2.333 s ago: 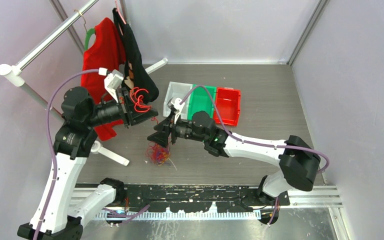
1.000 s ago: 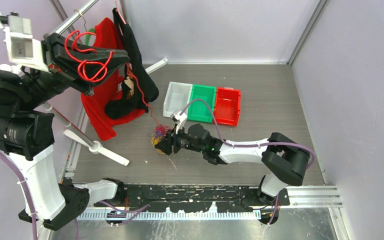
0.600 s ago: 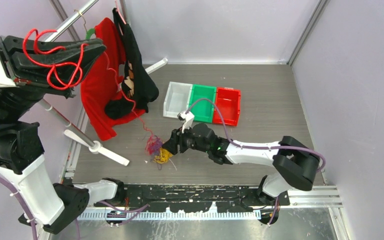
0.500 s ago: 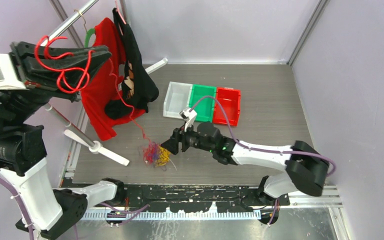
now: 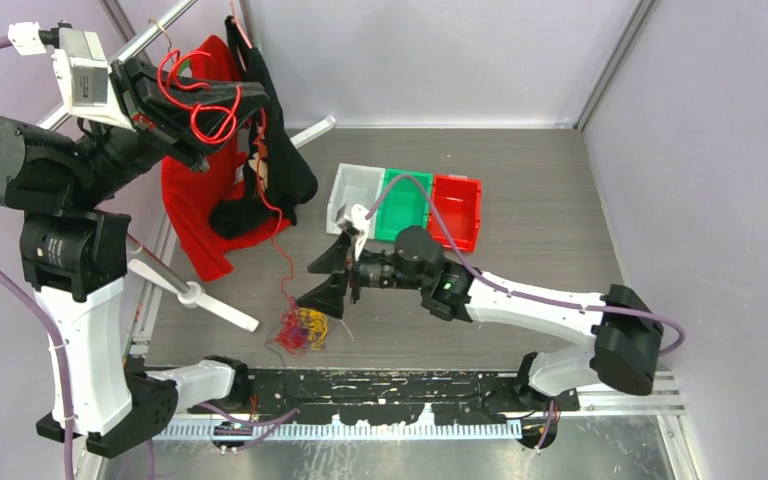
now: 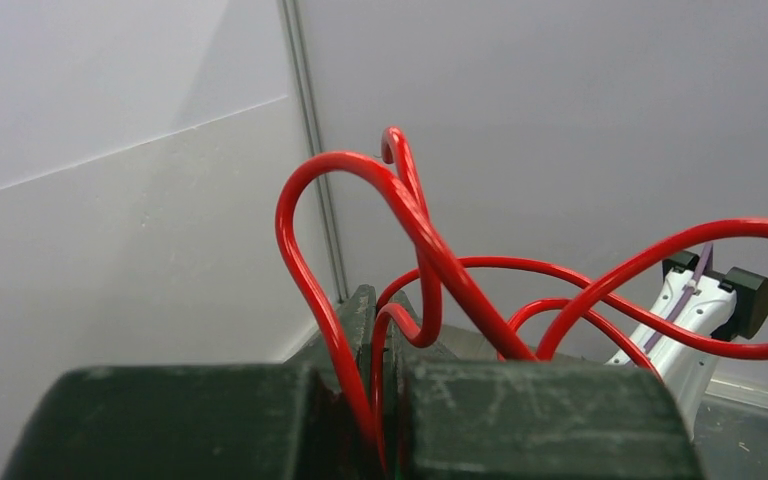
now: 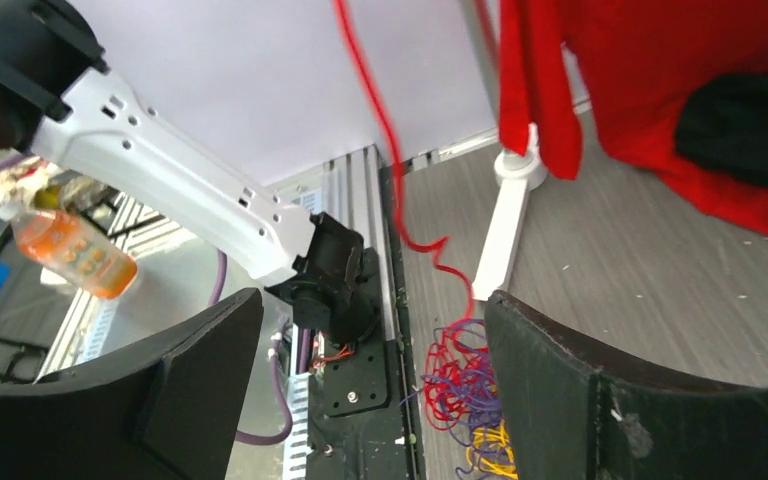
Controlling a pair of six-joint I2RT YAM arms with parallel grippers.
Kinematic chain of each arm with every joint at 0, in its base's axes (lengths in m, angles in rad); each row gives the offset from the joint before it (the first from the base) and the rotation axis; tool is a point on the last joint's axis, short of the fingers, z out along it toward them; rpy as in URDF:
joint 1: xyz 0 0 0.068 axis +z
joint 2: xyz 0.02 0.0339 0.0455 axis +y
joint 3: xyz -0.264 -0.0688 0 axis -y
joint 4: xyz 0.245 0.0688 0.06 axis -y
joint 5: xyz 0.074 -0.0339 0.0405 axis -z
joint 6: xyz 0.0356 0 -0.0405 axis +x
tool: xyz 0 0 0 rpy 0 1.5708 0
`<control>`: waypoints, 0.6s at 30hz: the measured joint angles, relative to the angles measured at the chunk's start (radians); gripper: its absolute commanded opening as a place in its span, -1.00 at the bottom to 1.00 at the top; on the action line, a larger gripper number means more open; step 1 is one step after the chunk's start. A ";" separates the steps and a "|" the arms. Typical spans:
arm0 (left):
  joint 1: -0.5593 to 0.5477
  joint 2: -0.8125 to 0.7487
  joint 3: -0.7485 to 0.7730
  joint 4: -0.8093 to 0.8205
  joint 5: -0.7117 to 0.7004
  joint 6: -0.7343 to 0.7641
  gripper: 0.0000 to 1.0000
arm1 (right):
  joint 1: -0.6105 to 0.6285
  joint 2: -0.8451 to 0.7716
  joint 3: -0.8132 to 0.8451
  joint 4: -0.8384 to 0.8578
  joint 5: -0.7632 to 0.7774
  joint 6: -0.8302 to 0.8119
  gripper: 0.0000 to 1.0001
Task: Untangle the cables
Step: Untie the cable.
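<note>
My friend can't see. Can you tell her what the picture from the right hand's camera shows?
A red cable hangs down to a tangled pile of red, purple and yellow cables, seen between the two wide-open black fingers of the right gripper. Red cloth hangs at upper right.

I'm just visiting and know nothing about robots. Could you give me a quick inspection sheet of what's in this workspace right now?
Surface: grey wood-grain table.
Job's things: red, yellow and purple tangle on the table near its front edge; one red cable lifted high, a strand trailing down to the tangle.
Clutter: white bin, green bin and red bin side by side; clothes rack holding a red garment and a black garment.
Grippers: left gripper raised, shut on the red cable; right gripper open, empty, near the tangle.
Cables: lilac hoses along both arms.
Surroundings: plain lilac walls, metal frame posts.
</note>
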 measured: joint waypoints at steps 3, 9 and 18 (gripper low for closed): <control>0.000 0.004 0.008 -0.004 0.000 0.002 -1.00 | 0.034 0.073 0.043 -0.022 0.003 -0.024 0.69; 0.000 0.023 0.088 -0.010 0.000 0.002 -1.00 | 0.063 0.232 0.144 -0.092 0.143 -0.053 0.48; 0.000 0.145 0.362 -0.023 -0.015 0.005 -1.00 | 0.055 0.354 0.176 -0.161 0.343 -0.094 0.26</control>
